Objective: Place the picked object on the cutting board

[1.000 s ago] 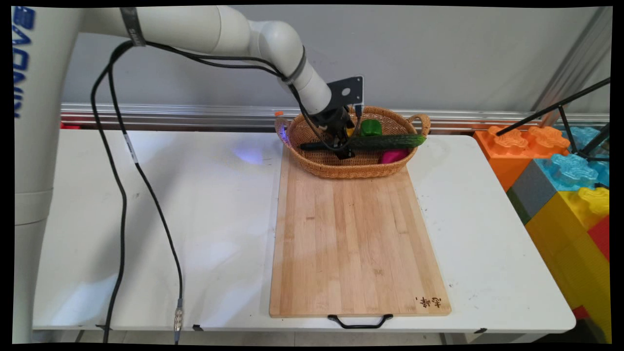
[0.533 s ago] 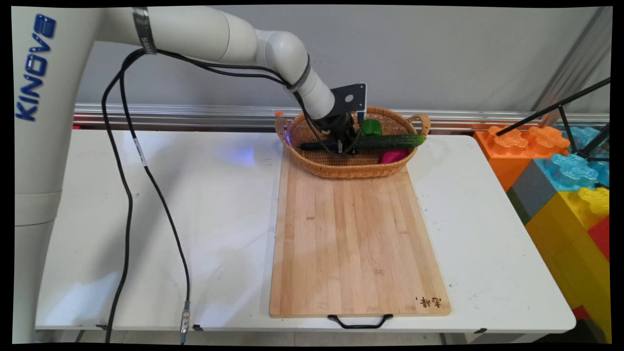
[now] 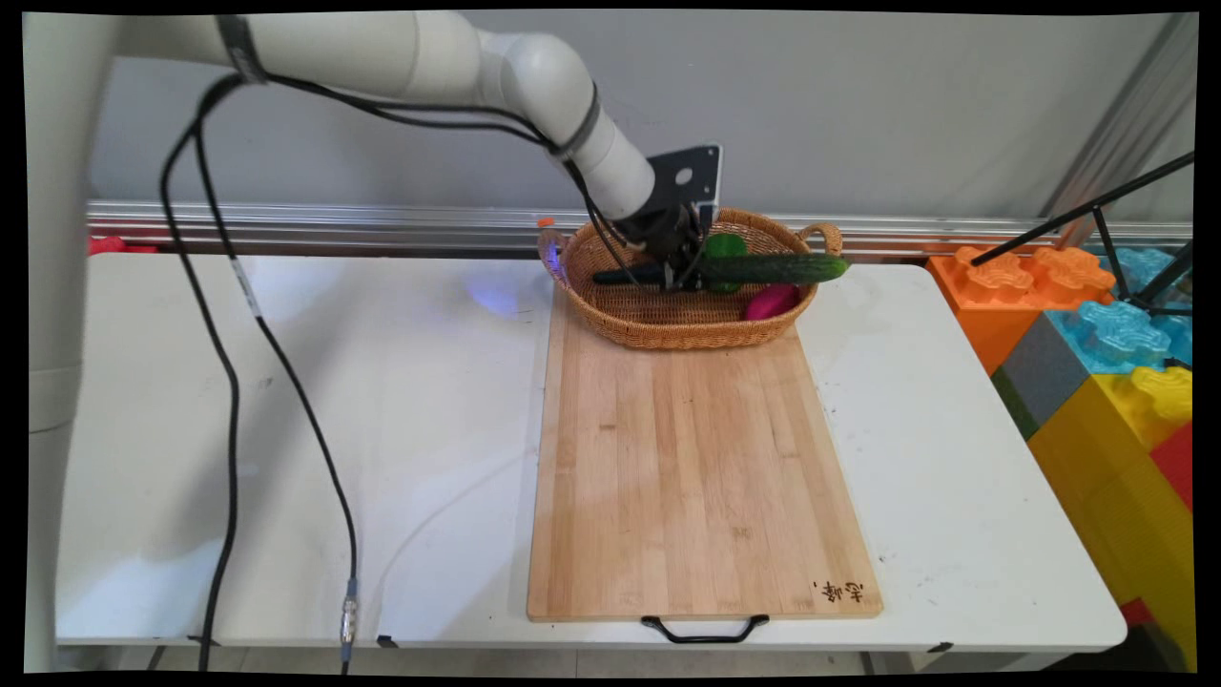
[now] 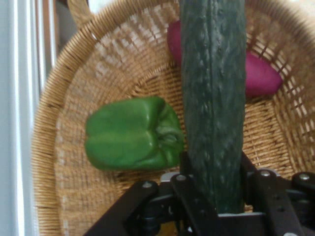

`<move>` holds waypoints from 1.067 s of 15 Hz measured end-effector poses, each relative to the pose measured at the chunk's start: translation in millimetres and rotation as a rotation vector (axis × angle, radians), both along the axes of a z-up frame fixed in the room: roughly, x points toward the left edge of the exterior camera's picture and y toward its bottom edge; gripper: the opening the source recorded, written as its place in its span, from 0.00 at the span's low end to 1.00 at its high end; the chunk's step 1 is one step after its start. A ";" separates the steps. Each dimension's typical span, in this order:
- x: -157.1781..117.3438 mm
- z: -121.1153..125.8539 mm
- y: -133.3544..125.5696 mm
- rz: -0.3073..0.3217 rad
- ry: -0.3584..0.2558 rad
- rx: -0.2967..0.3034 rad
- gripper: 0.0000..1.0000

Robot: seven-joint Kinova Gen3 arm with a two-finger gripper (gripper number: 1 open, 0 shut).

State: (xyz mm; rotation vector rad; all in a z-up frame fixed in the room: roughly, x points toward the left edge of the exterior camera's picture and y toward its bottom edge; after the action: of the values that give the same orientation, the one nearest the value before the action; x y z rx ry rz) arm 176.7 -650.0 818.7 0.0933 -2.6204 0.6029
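The end effector [image 3: 679, 275] grips a long, bumpy dark-green cucumber [image 3: 773, 269] above the wicker basket [image 3: 668, 329].

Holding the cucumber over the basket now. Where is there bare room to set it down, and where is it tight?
The long wooden cutting board is bare from the woven wicker basket to its black handle. The white table is open left of it, bar hanging cables. The basket is crowded: green bell pepper, magenta vegetable, and the gripper holding the dark green cucumber.

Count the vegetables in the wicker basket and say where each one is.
3. The cucumber is gripped in the hand, raised over the basket. The green pepper lies on the basket floor, and the purple vegetable beyond the cucumber. Others may be hidden.
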 end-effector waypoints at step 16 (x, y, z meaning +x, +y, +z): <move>-8.8 84.8 117.3 0.019 0.060 0.207 0.00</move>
State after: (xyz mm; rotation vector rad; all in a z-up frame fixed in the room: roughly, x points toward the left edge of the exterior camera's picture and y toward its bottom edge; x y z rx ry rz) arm 167.9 -532.7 903.5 0.1974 -2.6182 0.3274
